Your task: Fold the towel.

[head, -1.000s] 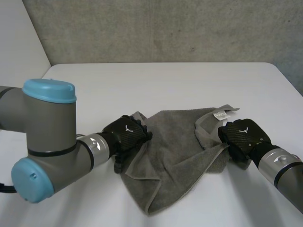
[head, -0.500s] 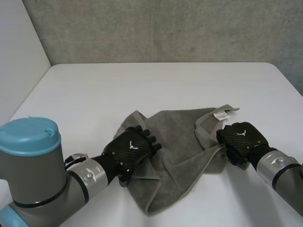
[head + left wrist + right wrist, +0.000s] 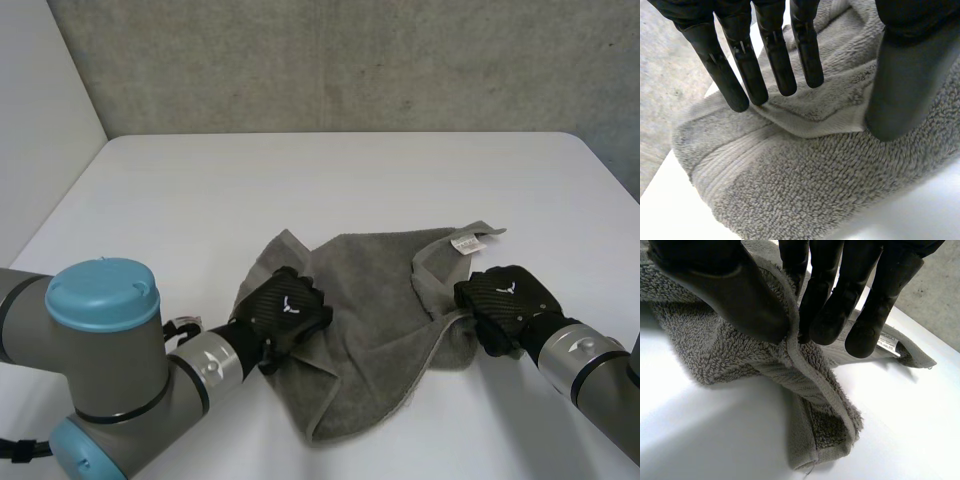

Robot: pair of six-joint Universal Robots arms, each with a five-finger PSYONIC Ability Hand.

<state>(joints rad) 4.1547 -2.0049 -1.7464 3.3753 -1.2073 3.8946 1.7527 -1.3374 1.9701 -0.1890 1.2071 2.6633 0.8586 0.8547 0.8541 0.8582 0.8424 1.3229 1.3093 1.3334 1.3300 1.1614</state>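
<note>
The towel (image 3: 370, 330) is grey terry cloth, lying crumpled on the near middle of the white tabletop (image 3: 330, 180). It is not flat. Its outline is irregular, with loose folds and diagonal creases across the middle and a point of cloth towards the near edge. At its far right corner a strip with a flat woven hem is turned over, and a small white label (image 3: 467, 243) shows there.

The left hand (image 3: 287, 312) sits on the towel's left edge. In the left wrist view its fingers (image 3: 775, 55) are straight and spread well apart from the thumb (image 3: 900, 80). The fingertips are at a turned-up flap of cloth and the thumb rests on the pile, so nothing is gripped.

The right hand (image 3: 505, 298) is at the towel's right edge. In the right wrist view the hemmed edge runs up between its thumb (image 3: 725, 285) and fingers (image 3: 827, 295), which are closed together on it in a pinch. The label (image 3: 888, 342) lies just beyond the fingertips.
</note>
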